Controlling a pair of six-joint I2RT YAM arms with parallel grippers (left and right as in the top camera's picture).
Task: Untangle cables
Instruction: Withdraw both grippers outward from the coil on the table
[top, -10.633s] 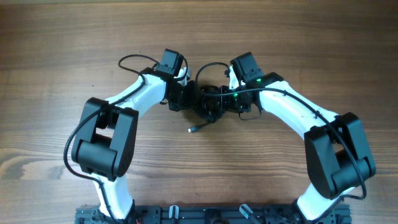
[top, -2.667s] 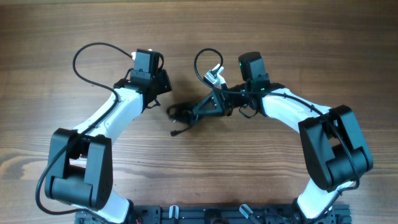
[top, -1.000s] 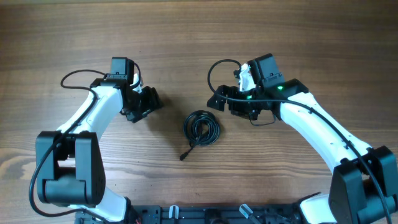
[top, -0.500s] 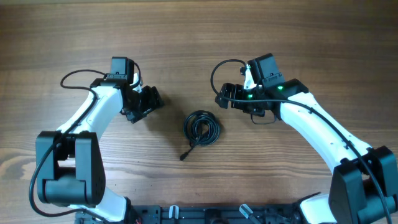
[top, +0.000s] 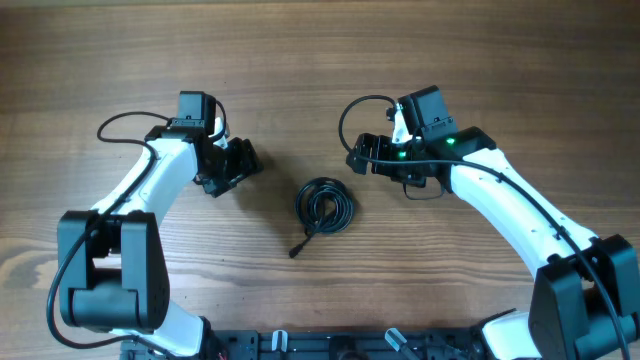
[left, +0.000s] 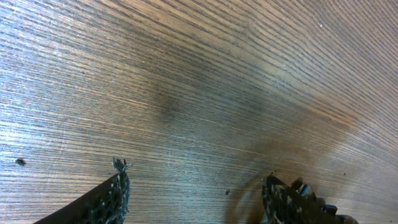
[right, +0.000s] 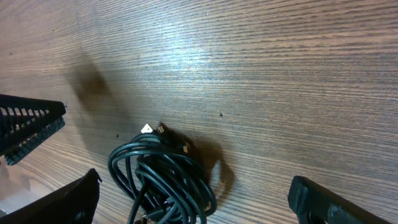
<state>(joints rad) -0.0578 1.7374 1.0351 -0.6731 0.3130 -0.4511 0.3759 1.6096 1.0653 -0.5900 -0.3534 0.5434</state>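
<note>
**Black cable bundle lies loose between two spread claws**

The thin black cables (top: 325, 205) sit wound into a small, roughly round bundle on the brown wood-grain table (top: 320, 60), near its middle and between the two white arms. One strand trails out of the bundle toward the robot's base and ends in a small dark plug (top: 296, 251). In the right wrist view the loops overlap tightly, with a pale-tipped connector (right: 149, 129) poking out at the bundle's far edge.

The left gripper (top: 238, 162) hovers to the left of the bundle and apart from it. Its wrist view shows the two dark fingers (left: 111, 198) held apart, with only bare wood between them.

The right gripper (top: 357, 155) hangs to the right of the bundle and a little beyond it, without touching it. Its jaws are spread wide and hold nothing; its wrist view shows the bundle lying on the wood in front of them.
</note>
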